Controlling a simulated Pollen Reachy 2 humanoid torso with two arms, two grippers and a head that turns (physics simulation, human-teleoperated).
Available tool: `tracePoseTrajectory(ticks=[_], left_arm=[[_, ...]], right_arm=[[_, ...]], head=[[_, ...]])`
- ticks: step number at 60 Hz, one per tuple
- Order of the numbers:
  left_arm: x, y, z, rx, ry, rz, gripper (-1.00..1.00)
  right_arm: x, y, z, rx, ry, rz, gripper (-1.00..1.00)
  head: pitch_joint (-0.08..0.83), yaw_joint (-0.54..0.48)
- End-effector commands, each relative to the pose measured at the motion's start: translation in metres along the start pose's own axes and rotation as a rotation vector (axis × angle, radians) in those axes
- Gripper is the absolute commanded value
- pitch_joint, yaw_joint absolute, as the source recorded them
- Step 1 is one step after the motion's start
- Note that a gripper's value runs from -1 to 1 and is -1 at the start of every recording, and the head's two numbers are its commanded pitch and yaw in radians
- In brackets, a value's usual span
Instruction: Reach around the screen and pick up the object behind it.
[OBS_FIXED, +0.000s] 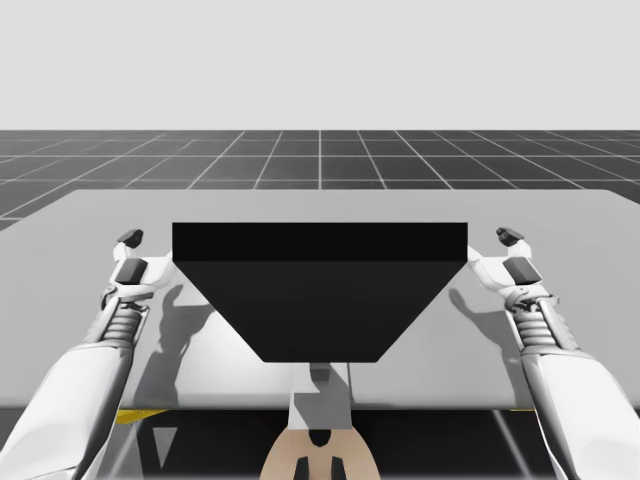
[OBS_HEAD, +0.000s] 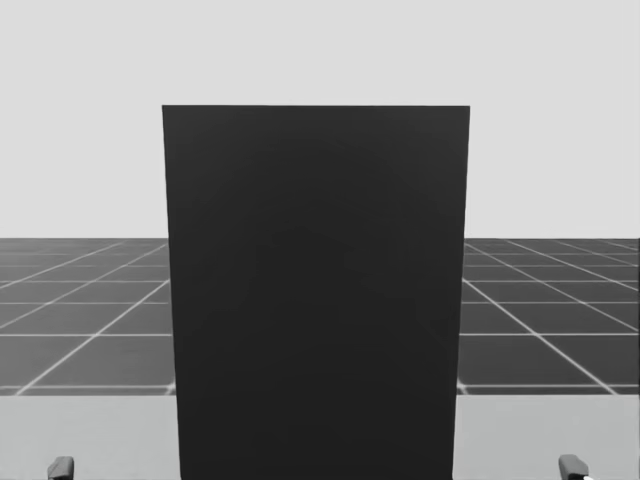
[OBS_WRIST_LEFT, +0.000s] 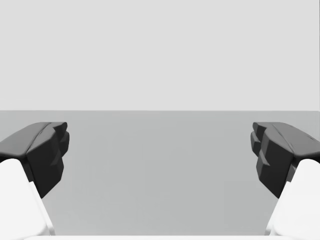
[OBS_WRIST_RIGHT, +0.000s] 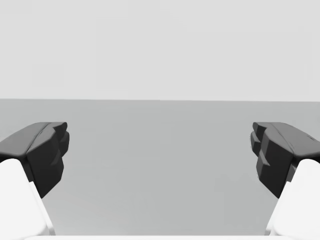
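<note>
At the left of the high view, my left tool (OBS_FIXED: 128, 239) hovers over the bench (OBS_FIXED: 80, 215), off to the left of the black screen (OBS_FIXED: 320, 290). Its fingers are wide apart with nothing between them. The screen stands upright mid-frame, and the object is hidden behind it, so its weight, stiffness and surface cannot be told. Once it shows, I judge a cautious grip across its narrowest width safest. At the right, my right tool (OBS_FIXED: 510, 237) mirrors the left, fingers likewise apart and empty.
</note>
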Motion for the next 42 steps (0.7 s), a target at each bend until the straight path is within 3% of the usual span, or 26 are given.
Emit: tracePoseTrajectory(ticks=[1,9,14,18,21,25,37,42], left_arm=[[-0.001,-0.001,0.0,-0.007,0.009,-0.007,-1.0],[-0.004,-0.001,0.0,-0.043,0.07,-0.022,-1.0],[-0.003,-0.002,0.002,-0.1,0.125,-0.023,-1.0],[-0.001,-0.005,0.007,-0.183,0.18,-0.065,-1.0],[0.0,-0.007,0.012,-0.257,0.213,-0.057,-1.0],[-0.001,-0.011,0.017,-0.343,0.247,-0.078,-1.0],[0.01,-0.035,0.04,-0.66,0.216,-0.02,-1.0],[0.018,-0.046,0.052,-0.765,0.19,-0.017,-1.0]], right_arm=[[-0.002,0.001,0.002,0.013,0.023,-0.002,-1.0],[-0.002,0.004,0.003,0.077,0.037,-0.008,-1.0],[-0.002,0.005,0.004,0.144,0.055,-0.037,-1.0],[-0.002,0.009,0.008,0.251,0.071,-0.068,-1.0],[-0.002,0.012,0.01,0.295,0.077,-0.057,-1.0],[-0.004,0.019,0.013,0.375,0.093,-0.042,-1.0],[-0.002,0.042,0.027,0.651,0.067,-0.082,-1.0],[0.0,0.048,0.032,0.726,0.051,-0.109,-1.0]], head=[[-0.02,-0.01],[-0.011,-0.01],[-0.005,-0.01],[0.001,-0.01],[0.004,-0.01],[0.009,-0.01],[0.016,-0.02],[0.019,-0.01]])
